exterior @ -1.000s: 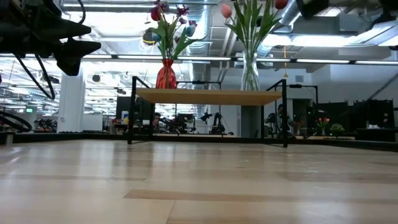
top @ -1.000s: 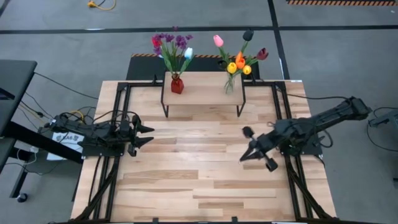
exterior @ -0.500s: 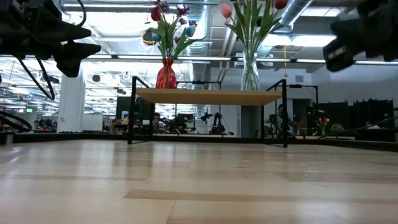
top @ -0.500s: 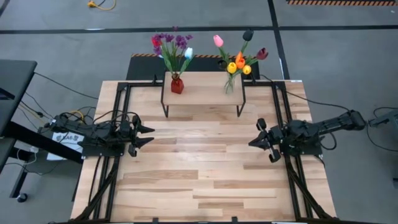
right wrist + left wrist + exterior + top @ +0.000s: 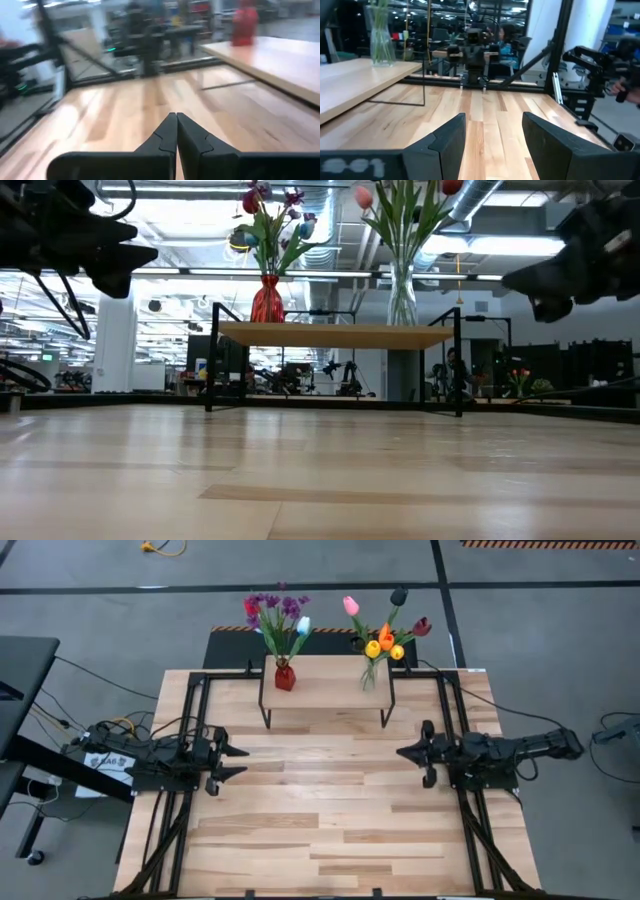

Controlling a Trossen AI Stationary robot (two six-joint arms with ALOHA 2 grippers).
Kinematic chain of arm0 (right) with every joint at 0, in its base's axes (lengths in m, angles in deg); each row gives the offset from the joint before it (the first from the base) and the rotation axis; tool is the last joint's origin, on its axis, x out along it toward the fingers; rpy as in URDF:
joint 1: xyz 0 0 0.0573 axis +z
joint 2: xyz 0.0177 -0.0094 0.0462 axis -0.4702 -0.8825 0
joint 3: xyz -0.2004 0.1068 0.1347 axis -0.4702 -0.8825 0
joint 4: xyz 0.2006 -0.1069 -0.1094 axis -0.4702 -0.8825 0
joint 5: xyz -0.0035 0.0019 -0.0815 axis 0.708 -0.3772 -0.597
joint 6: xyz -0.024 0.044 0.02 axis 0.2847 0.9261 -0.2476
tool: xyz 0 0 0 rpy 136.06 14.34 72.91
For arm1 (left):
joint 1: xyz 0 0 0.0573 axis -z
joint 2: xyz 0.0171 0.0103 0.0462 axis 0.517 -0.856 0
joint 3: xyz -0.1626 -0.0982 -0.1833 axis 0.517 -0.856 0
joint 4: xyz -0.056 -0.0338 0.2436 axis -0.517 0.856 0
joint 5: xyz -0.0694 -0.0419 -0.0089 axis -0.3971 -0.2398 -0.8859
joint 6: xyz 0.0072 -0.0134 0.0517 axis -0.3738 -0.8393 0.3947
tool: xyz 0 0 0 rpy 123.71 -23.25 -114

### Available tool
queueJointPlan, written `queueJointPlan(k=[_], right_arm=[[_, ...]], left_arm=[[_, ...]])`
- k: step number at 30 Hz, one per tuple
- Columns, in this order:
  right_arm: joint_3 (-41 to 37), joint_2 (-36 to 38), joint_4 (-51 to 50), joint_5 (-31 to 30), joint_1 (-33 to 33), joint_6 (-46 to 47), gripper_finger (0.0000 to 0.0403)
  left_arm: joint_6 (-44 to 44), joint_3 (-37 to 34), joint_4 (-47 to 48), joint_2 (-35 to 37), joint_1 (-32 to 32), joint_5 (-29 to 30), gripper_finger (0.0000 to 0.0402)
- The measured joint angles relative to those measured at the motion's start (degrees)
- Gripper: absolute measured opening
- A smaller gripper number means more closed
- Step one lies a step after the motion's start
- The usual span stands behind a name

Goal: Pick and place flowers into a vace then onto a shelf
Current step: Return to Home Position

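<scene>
Two bunches of flowers stand on the shelf (image 5: 325, 690) at the table's far side: purple, red and light blue ones (image 5: 276, 615) in a red vase (image 5: 285, 676), and pink, orange, yellow and dark ones (image 5: 385, 625) in a clear glass vase (image 5: 369, 675). Both vases rest upright on their bases (image 5: 267, 302) (image 5: 402, 300). My left gripper (image 5: 243, 760) is open at the table's left side, pointing level toward the right. My right gripper (image 5: 400, 753) is shut and empty at the table's right side, pointing level toward the left.
The shelf stands on thin black legs (image 5: 210, 370) over the plank tabletop (image 5: 320, 820). Black frame rails (image 5: 190, 720) (image 5: 450, 710) run along the table's left and right sides. Between the two grippers lies bare wood.
My right gripper has drawn back toward the table's right edge and sunk lower, and has turned from slanting downward to pointing level at the table's left. It stays shut. The flowers and vases have kept still on the shelf.
</scene>
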Motion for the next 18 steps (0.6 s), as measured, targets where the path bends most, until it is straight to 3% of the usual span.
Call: queueJointPlan(k=[6, 18], right_arm=[[0.0, -1.3, 0.2, -2.0, -1.2, 1.6, 0.0000], [0.0, -1.4, 0.2, -1.9, -1.2, 1.6, 0.0000]], left_arm=[[4.3, 0.0, 0.2, 0.0, 0.0, -1.4, 0.0185], [4.3, 0.0, 0.2, 0.0, 0.0, -1.4, 0.0185]])
